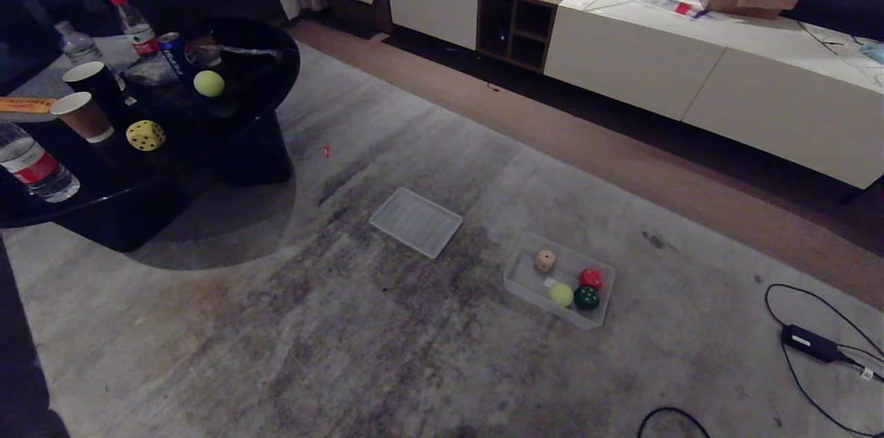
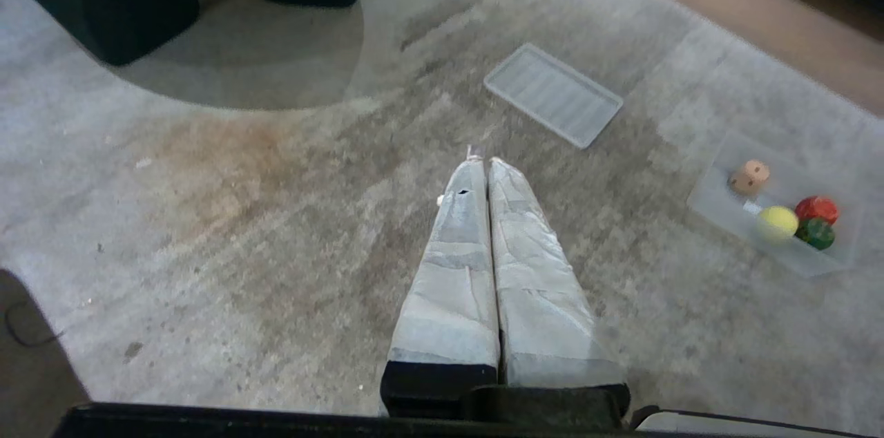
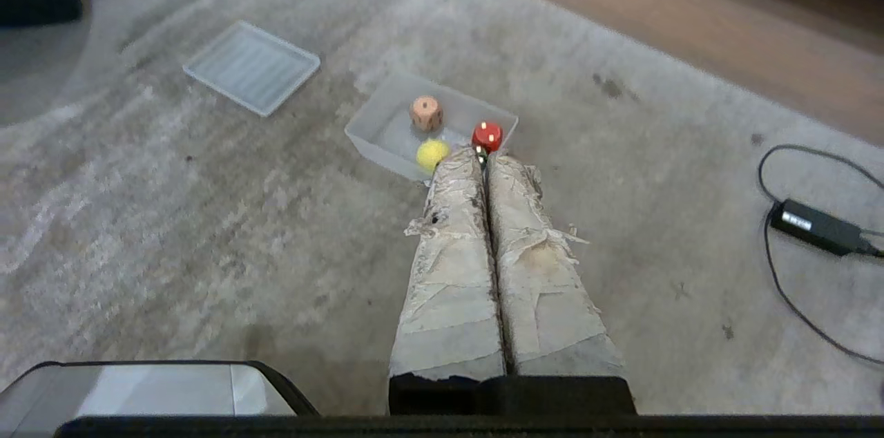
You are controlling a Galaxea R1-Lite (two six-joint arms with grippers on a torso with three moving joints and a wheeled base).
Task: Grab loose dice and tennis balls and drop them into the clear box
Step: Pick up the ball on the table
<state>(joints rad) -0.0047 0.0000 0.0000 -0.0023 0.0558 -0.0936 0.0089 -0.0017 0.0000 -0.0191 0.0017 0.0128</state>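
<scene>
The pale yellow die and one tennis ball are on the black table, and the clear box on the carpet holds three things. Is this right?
Not quite. The head view shows four things in the clear box: a beige die, a tennis ball, a red die and a green die. The pale yellow die and other ball are on the black table.

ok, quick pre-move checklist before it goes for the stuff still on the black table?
1. Left tool empty, fingers together: ok.
2. Right tool empty, fingers together: ok.
3. Clear box uncovered on the rug, its lid lying apart: ok.
4. Box already holds a beige die, a tennis ball, a red die and a green die; room left: ok.
5. Pale yellow die and second tennis ball on the black table: ok.
6. Cups and bottles beside them, clearance: cannot tell.
</scene>
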